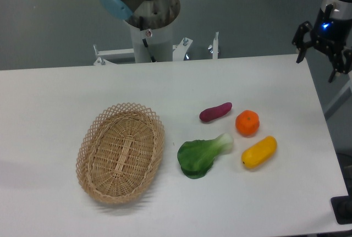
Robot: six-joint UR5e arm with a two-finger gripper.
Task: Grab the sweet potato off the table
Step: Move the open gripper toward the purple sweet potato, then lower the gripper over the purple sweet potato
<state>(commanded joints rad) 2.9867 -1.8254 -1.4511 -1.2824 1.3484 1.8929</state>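
Observation:
The sweet potato [215,112] is a slim magenta-purple tuber lying on the white table [231,77], right of centre, pointing up to the right. My gripper [317,60] hangs at the far right near the table's back corner, well away from the tuber. Its black fingers [302,43] are spread apart with nothing between them, so it is open.
A round orange [247,122] sits just right of the tuber, a yellow oblong fruit [259,152] in front of that, and a green leafy vegetable [202,156] in front of the tuber. An oval wicker basket [121,152] lies at the left. The arm's base [151,25] stands behind the table.

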